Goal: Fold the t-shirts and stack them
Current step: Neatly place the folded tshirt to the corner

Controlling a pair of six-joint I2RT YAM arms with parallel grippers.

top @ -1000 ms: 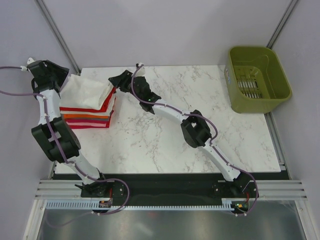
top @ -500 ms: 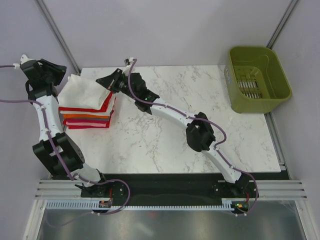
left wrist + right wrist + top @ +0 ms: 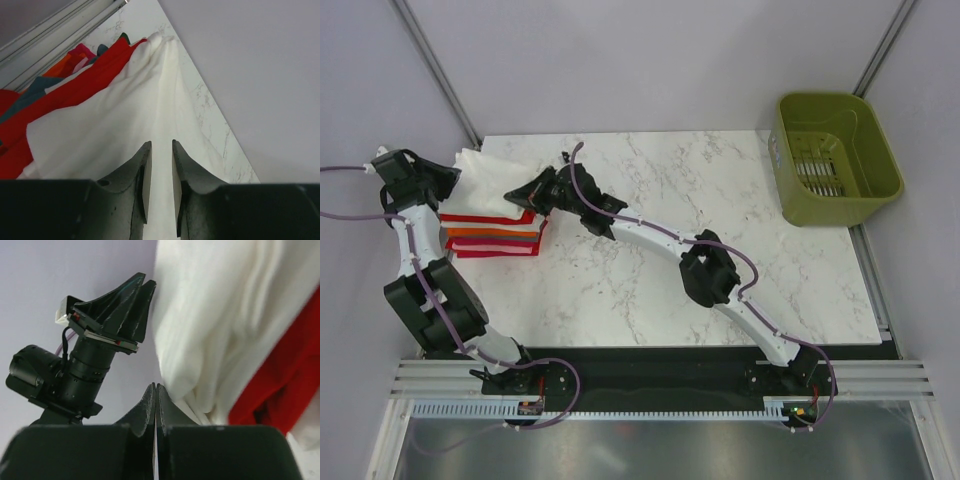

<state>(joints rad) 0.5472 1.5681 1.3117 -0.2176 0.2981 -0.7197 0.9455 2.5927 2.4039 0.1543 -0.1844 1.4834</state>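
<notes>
The t-shirts (image 3: 496,240) sit as a folded stack of red, orange and white layers at the table's back left. A plain white t-shirt (image 3: 488,176) lies rumpled on top. My left gripper (image 3: 448,181) is at that shirt's left edge. In the left wrist view its jaws (image 3: 160,144) stand a narrow gap apart over the white cloth (image 3: 125,115), with a red shirt (image 3: 90,75) beneath. My right gripper (image 3: 523,192) is at the stack's right edge. In the right wrist view it (image 3: 155,386) is shut, and the white shirt (image 3: 220,315) bunches against its right finger.
An olive-green basket (image 3: 820,212) stands at the table's back right. The marble table (image 3: 724,232) stretches between the stack and the basket. Grey walls close in behind and to the left of the stack.
My right gripper swung left and down to the stack's right edge and shut. The left gripper came forward to the white shirt's left edge and its jaws narrowed. The white shirt is more rumpled.
</notes>
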